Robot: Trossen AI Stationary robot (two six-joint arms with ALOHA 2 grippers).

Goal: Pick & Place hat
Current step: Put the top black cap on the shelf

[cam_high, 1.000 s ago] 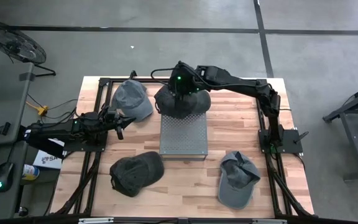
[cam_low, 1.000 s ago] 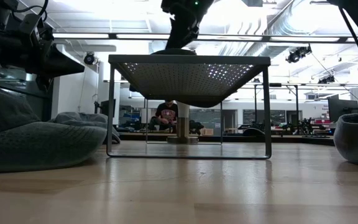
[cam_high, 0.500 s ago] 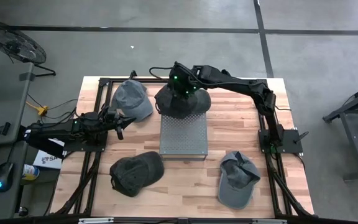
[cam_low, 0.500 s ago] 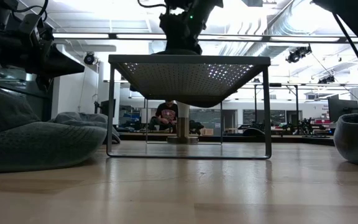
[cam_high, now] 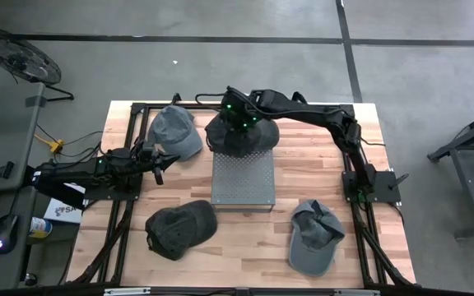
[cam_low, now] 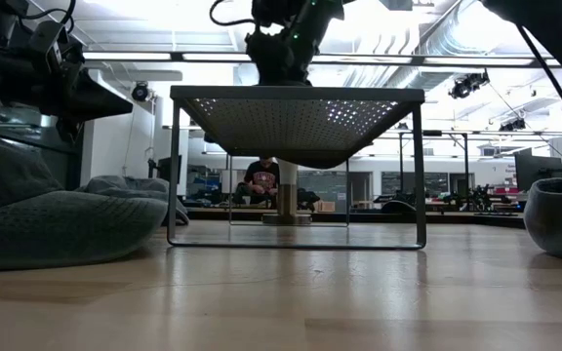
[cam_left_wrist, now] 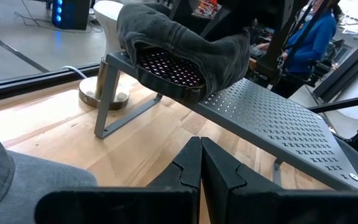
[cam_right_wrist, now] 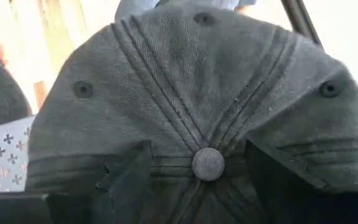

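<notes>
The dark hat (cam_high: pixel 239 136) sits on the far edge of the perforated stand (cam_high: pixel 243 177), with the right gripper (cam_right_wrist: pixel 197 165) just above its crown, jaws spread either side of the top button (cam_right_wrist: pixel 208 163). Best to lift straight up, without snagging fabric. Only the right wrist view shows that button; the left wrist view shows the left gripper (cam_left_wrist: pixel 201 165), jaws pressed together, waiting over the bench (cam_high: pixel 369 131).

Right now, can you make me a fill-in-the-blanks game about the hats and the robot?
1. The table holds ____ hats altogether.
2. The dark hat under the right end effector sits on the metal ____.
3. The left end effector has its fingers ____.

Missing words: four; stand; shut
</notes>
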